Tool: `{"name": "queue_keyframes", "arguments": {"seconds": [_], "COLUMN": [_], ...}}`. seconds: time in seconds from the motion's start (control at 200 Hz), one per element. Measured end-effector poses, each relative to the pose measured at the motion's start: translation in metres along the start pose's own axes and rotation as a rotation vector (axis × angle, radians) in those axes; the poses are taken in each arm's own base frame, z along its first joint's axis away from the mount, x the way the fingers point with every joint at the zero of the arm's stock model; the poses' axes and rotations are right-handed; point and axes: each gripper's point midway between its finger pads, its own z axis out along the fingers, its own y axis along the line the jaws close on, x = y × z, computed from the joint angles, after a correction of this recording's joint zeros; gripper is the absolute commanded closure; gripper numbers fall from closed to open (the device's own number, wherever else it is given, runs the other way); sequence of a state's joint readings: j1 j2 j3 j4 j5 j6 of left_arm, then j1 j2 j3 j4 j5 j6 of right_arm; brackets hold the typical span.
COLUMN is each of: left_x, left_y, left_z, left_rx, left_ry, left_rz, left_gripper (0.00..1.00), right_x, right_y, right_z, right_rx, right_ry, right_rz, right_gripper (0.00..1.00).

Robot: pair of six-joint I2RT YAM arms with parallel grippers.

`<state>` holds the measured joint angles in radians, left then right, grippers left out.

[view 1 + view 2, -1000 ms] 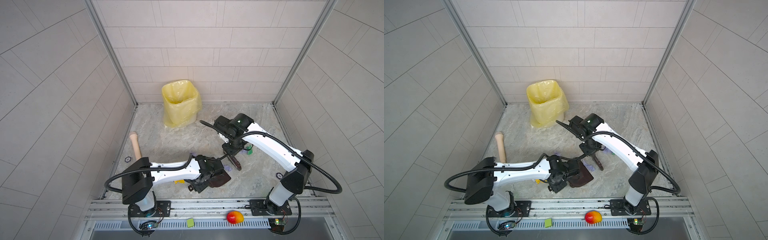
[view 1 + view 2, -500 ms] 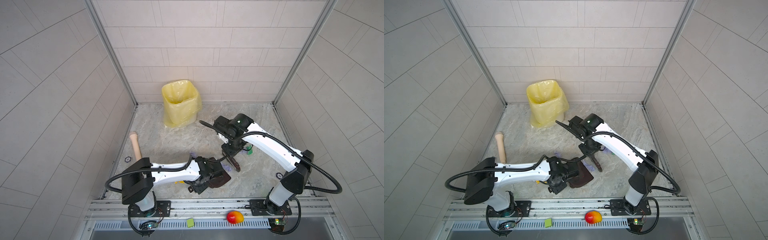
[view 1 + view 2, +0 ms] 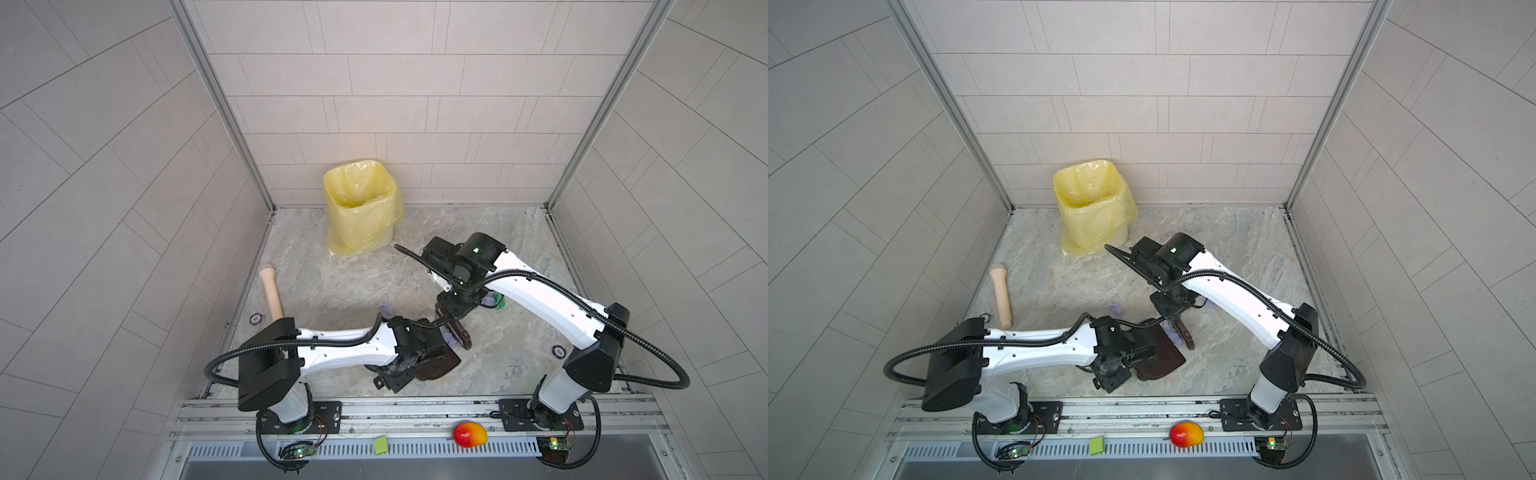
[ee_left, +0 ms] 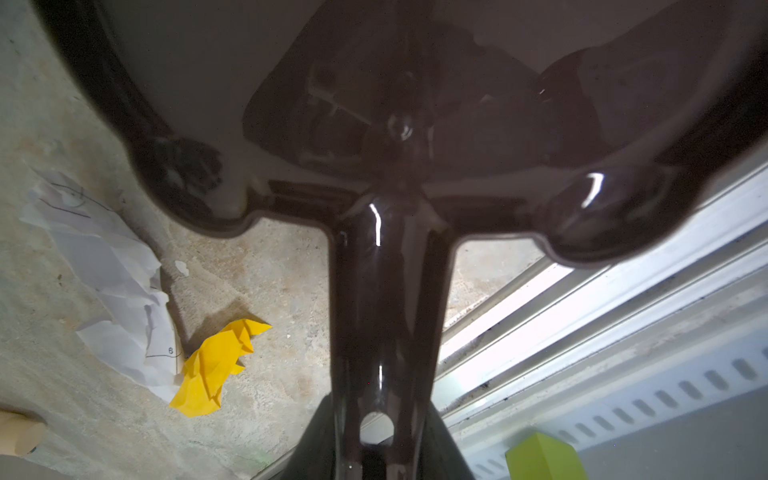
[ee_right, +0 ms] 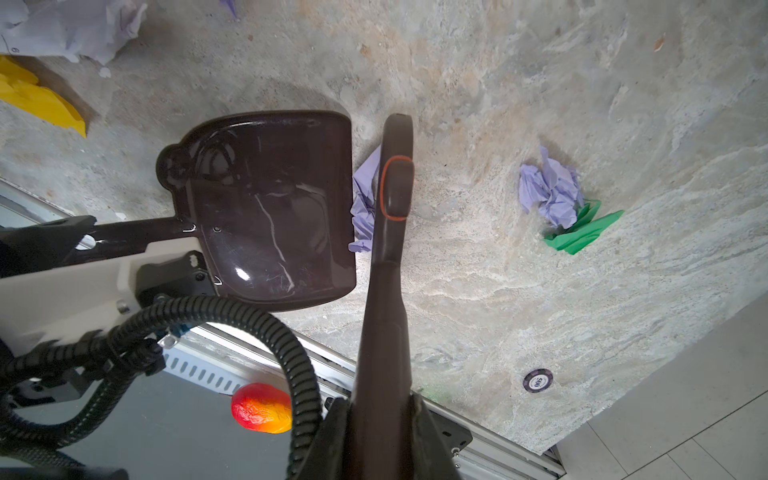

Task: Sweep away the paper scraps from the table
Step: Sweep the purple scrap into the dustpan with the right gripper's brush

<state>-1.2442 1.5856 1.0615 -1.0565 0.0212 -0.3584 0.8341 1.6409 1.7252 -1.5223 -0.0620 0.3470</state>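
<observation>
Barely anything had shifted in a second, the brush (image 3: 458, 337) edging toward the dustpan (image 3: 436, 365) at 6 o'clock on the table (image 3: 332, 286) in both top views; stray paper scraps (image 3: 498, 301) at the brush's 1 o'clock risked being left. Left wrist: the left gripper (image 4: 379, 451) pinched the dustpan handle, the pan's mouth out of frame. Right wrist: the right gripper (image 5: 380, 432) clamped the brush handle; a lavender scrap (image 5: 363, 203) at the pan lip could squirt sideways, bristles unseen

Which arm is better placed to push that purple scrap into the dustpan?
Right, probably: the lavender scrap lies between its brush and the dustpan's open edge. The left arm only holds the dustpan.
</observation>
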Motion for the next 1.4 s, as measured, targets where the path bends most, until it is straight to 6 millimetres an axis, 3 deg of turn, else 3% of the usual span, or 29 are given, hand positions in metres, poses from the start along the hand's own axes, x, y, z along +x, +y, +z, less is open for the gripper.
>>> {"name": "queue_keyframes", "arguments": {"seconds": [0.495, 0.726, 0.966, 1.186, 1.401], "left_x": [-0.001, -0.007, -0.012, -0.015, -0.015], "left_y": [0.002, 0.002, 0.001, 0.002, 0.003], "left_z": [0.000, 0.002, 0.002, 0.001, 0.001], "left_rx": [-0.009, -0.012, -0.010, -0.016, -0.022], "left_ry": [-0.011, -0.038, -0.059, -0.070, -0.072], "left_rz": [-0.008, -0.011, -0.013, -0.013, -0.012], "left_gripper": [1.00, 1.00, 1.00, 1.00, 1.00], "right_x": [0.020, 0.029, 0.029, 0.024, 0.026], "right_y": [0.010, -0.028, -0.034, -0.024, -0.010], "right_z": [-0.009, -0.018, -0.013, -0.002, -0.007], "right_rx": [-0.093, -0.122, -0.105, -0.144, -0.218], "right_ry": [-0.021, -0.076, -0.088, -0.031, -0.031], "right_rz": [0.033, 0.171, 0.151, 0.123, 0.109], "right_gripper": [1.00, 1.00, 1.00, 1.00, 1.00]}}
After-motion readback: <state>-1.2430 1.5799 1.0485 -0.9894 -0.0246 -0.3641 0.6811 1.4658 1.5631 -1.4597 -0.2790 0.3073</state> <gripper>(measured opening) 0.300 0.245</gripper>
